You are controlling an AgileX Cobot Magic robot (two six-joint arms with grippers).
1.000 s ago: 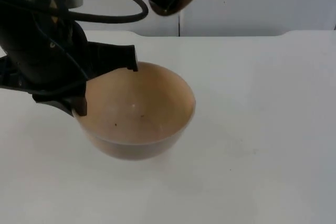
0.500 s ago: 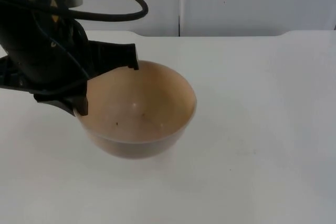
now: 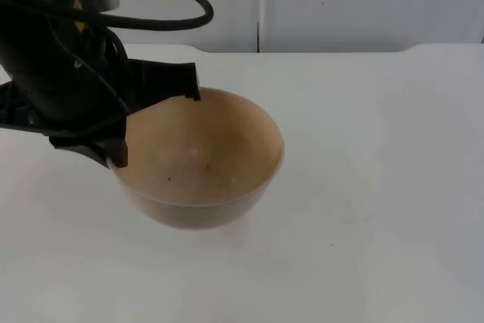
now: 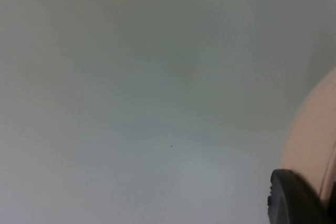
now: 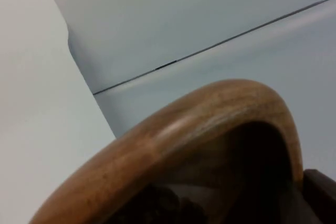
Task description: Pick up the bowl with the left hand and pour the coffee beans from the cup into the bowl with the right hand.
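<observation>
**A:** Left end effector (image 3: 155, 125)?

**B:** Clamped on the left rim of the bowl (image 3: 204, 164), one black fingertip (image 4: 294, 200) pressed against the pale wall. Judging by the shadow beneath, carried well above the surface (image 3: 378, 187), left of its middle and nearer the far edge than the near one.

**A:** Handling of that bowl?

**B:** Probably light and stiff, with a smooth and likely slippery wall. Held by one side of the rim only, so liable to tip away from the grip once weight lands in it. Best kept level, mouth up. Just a dark speck or two inside, no heap of beans.

**A:** Right end effector (image 5: 317, 192)?

**B:** Closed around the cup (image 5: 173, 135), to judge from the wooden rim looming close against the fingertip. Dark lumps low inside, likely the coffee beans (image 5: 157, 205).

**A:** And the cup itself?

**B:** Wooden, rigid, hard to damage. Seemingly gripped at its side, leaving the lip free for pouring. Loose beans apt to rush out and bounce, so better tilted slowly.

**A:** Position against the bowl?

**B:** High above the bowl, in front of the grey partition wall (image 3: 363, 5). Well apart from the bowl's rim, roughly over the mouth.
</observation>
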